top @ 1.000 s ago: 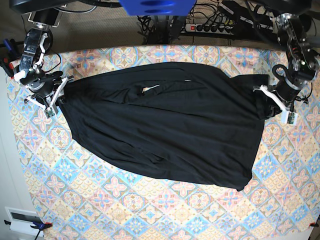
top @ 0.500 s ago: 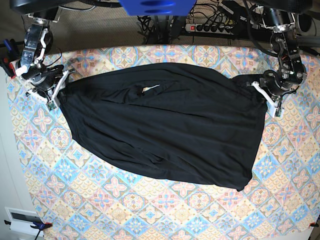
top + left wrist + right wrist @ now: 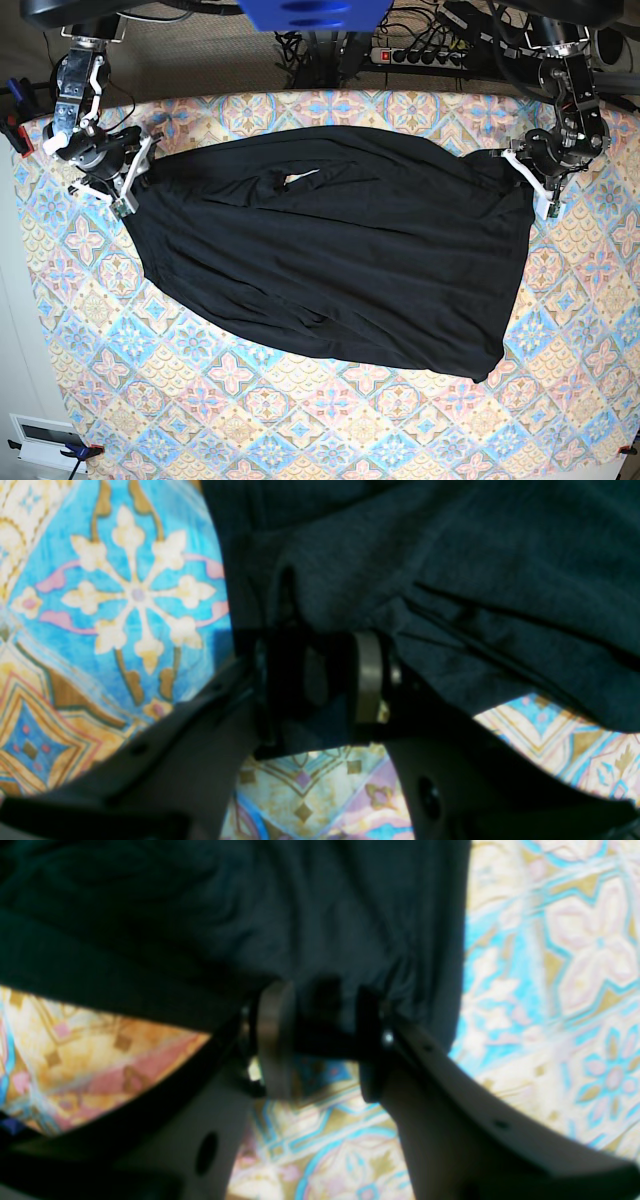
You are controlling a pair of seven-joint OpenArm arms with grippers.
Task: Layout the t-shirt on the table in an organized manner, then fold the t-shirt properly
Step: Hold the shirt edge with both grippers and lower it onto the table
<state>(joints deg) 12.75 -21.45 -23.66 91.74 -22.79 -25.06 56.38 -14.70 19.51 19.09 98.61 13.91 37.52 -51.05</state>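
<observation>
1. T-shirt, plain black, lies spread across the middle of the table, stretched sideways between the two arms, with the patterned cloth showing all around it.
2. Its lower edge runs slanted, reaching closest to the table's near edge at a corner on the left arm's side.
3. A small gap in the fabric shows pale near the shirt's upper middle, with soft creases running out from it.
4. Left gripper sits at the shirt's far end on the base view's right; its wrist camera shows the fingers set apart with a dark fold of shirt between them. Whether they press on it I cannot tell.
5. Right gripper sits at the opposite end of the shirt; its fingers also stand apart with the shirt's hem bunched between them, and the grip is unclear.
</observation>
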